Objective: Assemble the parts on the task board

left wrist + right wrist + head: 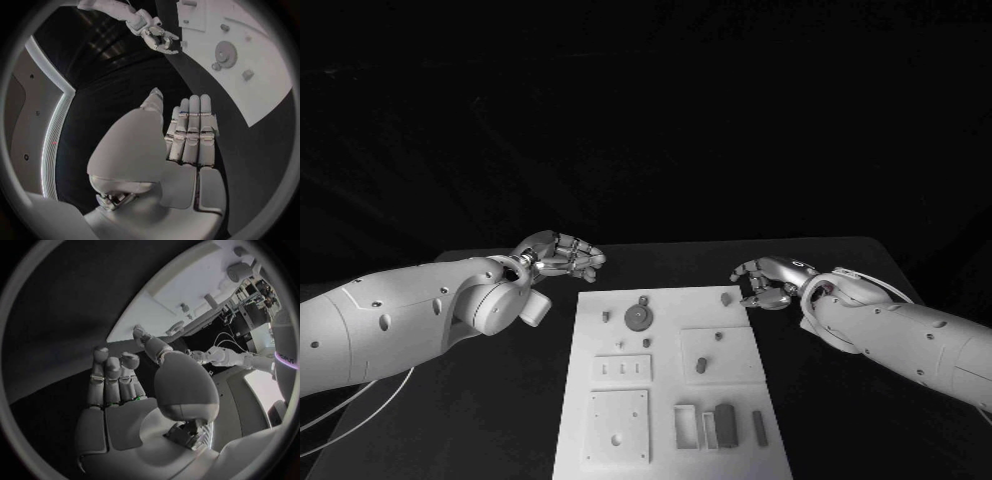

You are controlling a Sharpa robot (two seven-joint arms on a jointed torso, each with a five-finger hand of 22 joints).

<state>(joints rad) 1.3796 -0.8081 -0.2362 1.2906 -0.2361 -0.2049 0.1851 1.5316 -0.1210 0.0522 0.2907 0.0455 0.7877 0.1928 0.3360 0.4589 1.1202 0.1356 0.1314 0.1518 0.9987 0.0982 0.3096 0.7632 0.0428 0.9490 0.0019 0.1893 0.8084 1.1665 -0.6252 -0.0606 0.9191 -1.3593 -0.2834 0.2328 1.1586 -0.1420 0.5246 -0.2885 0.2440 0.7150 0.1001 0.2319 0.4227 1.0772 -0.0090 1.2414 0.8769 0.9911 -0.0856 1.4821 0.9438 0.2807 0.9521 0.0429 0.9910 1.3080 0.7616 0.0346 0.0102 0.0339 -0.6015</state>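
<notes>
The white task board [733, 385] lies in the middle of the black table. On it sit a round disc part [640, 318], small pegs [702, 366] and upright dark blocks [724, 423] near the front. My left hand [560, 256] hovers beyond the board's far left corner, off the board. In the left wrist view its fingers [190, 132] lie straight and hold nothing. My right hand [769, 281] hangs by the board's far right corner, fingers [112, 380] loosely extended and empty. The disc [225, 51] and the board [181, 285] also appear in the wrist views.
Recessed plates with holes [620, 368] and a larger square plate [617, 425] occupy the board's left side. Bare black table [848, 420] flanks the board on both sides. A white cable [358, 400] loops under my left arm.
</notes>
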